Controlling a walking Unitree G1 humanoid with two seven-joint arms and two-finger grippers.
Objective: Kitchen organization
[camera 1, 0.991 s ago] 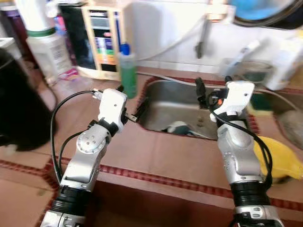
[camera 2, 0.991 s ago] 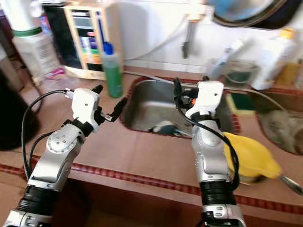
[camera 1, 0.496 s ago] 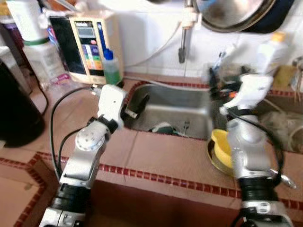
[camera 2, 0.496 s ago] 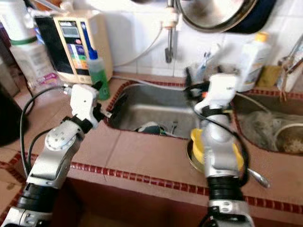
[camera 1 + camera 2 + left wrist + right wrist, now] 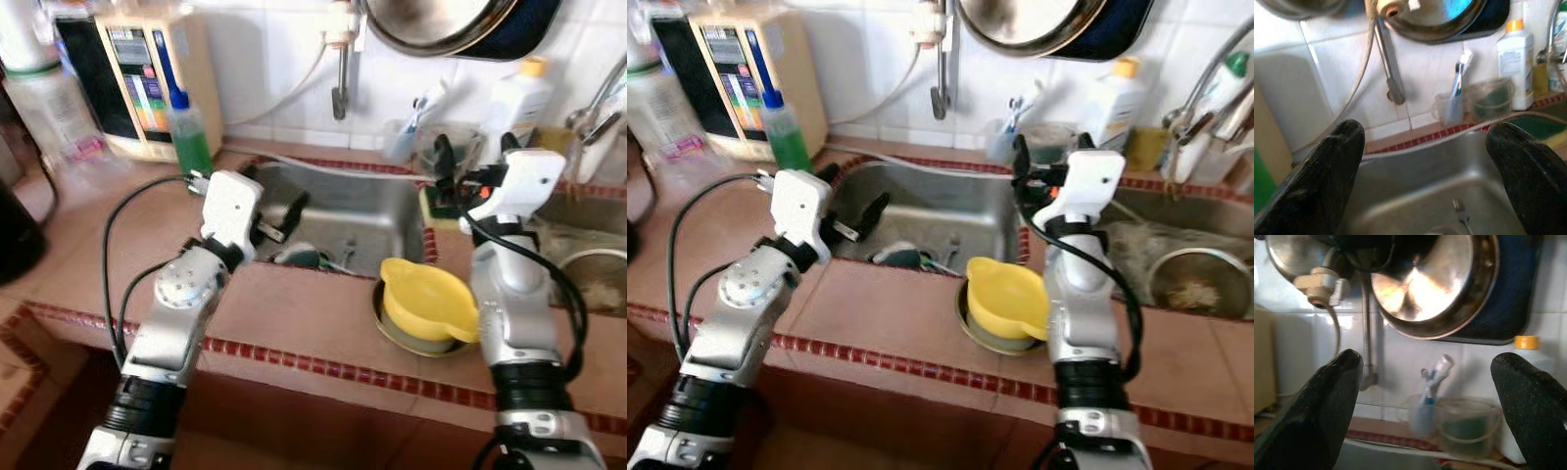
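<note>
My left gripper (image 5: 272,192) hangs open over the left rim of the steel sink (image 5: 377,201), nothing between its fingers (image 5: 1322,181). My right gripper (image 5: 473,157) is raised and open above the sink's right rim, pointing at the tiled wall, also empty. A yellow spouted bowl (image 5: 426,299) rests on a round metal dish (image 5: 390,328) on the counter, just left of my right forearm. A green-and-white object and a fork (image 5: 1462,211) lie in the sink's bottom.
A green soap bottle (image 5: 189,137) and a beige appliance (image 5: 147,78) stand at back left. Tap (image 5: 338,73), hanging pan (image 5: 1435,284), toothbrush cup (image 5: 402,139), clear tub (image 5: 446,147) and white bottle (image 5: 514,93) line the wall. A second basin holds a metal strainer (image 5: 1200,284) at right.
The whole view has swung right and pulled back, bringing more of the right basin into sight. Both grippers stay open near the sink with nothing in them.
</note>
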